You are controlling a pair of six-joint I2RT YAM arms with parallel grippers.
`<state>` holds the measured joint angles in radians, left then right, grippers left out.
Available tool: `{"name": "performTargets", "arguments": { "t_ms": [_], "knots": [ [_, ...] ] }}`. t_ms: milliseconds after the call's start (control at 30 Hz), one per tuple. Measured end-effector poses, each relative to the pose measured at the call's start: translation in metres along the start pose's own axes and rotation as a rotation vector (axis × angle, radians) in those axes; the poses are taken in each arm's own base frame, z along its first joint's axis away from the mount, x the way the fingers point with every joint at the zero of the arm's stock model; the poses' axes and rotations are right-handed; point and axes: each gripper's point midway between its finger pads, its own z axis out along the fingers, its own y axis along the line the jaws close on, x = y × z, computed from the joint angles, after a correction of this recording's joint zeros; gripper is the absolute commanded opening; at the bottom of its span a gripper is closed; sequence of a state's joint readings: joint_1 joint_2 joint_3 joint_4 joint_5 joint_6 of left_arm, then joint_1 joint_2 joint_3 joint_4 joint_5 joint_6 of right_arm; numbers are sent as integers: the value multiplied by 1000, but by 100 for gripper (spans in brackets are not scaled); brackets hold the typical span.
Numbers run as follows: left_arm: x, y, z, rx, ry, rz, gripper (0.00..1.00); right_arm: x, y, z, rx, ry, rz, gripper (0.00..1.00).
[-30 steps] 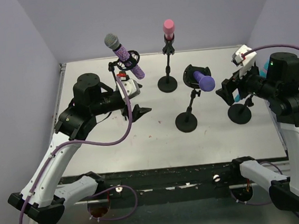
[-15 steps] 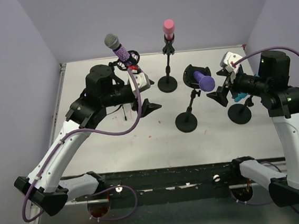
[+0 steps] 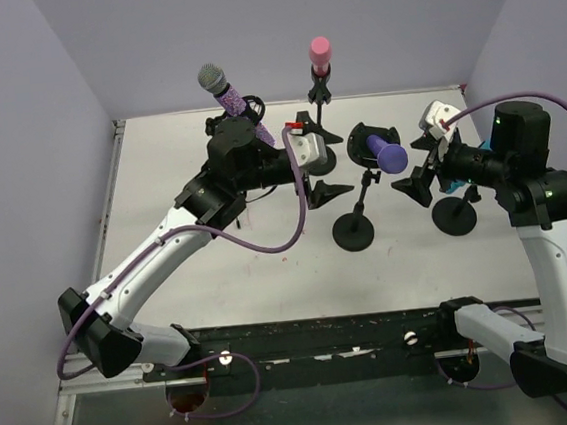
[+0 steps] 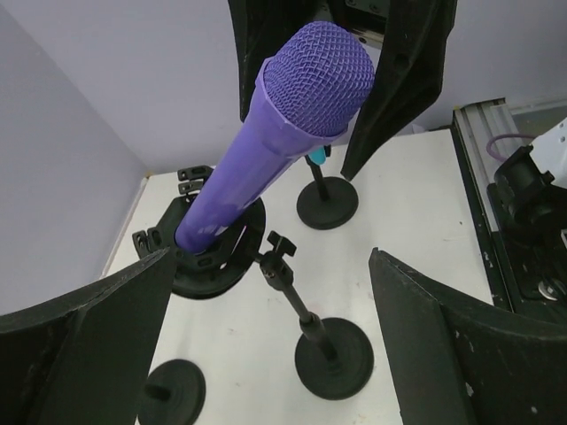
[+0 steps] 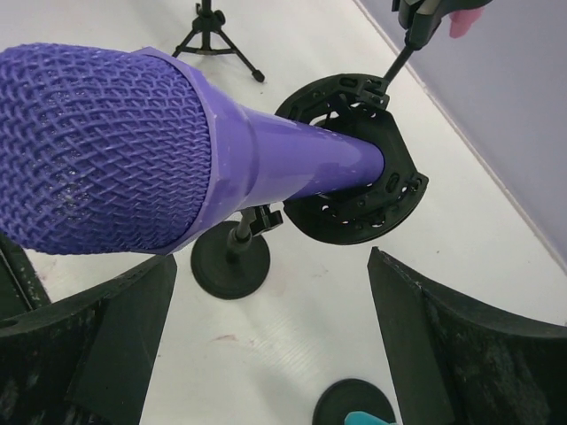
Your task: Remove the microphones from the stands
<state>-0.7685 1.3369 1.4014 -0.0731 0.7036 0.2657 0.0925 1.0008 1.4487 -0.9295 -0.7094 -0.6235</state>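
The purple microphone [image 3: 388, 154] sits tilted in a black round holder [image 3: 369, 136] on a short stand [image 3: 354, 230] at mid-table. My left gripper [image 3: 327, 174] is open just left of the stand, apart from it. My right gripper [image 3: 415, 168] is open just right of the microphone's head. In the left wrist view the microphone [image 4: 275, 124] points towards the camera above the open left gripper [image 4: 270, 292]. In the right wrist view its mesh head [image 5: 106, 146] fills the upper left, above the open right gripper [image 5: 270, 292]. Neither gripper touches it.
A glittery purple microphone with a silver head [image 3: 232, 95] stands at the back left. A pink microphone [image 3: 319, 52] stands on a stand with a round base [image 3: 317, 158]. Another round base [image 3: 455, 215] with a teal object [image 5: 368, 416] sits under my right arm.
My left arm has swung right across the table to the purple microphone's stand. My right gripper has moved in towards the microphone's head.
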Motion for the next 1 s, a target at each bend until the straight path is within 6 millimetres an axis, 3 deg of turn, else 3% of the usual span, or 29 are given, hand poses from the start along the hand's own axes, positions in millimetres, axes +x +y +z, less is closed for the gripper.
{"name": "performTargets", "arguments": {
  "t_ms": [267, 533, 800, 1000],
  "knots": [
    [0, 9, 33, 24, -48, 48, 97, 6, 1, 5, -2, 20, 116, 94],
    [-3, 23, 57, 40, -83, 100, 89, 33, 2, 21, -18, 79, 216, 92],
    [-7, 17, 74, 88, -104, 125, 83, 43, 3, 29, -27, 101, 278, 90],
    [-4, 11, 81, 122, -108, 141, 68, 47, -1, 37, -27, 112, 344, 90]
  ]
}}
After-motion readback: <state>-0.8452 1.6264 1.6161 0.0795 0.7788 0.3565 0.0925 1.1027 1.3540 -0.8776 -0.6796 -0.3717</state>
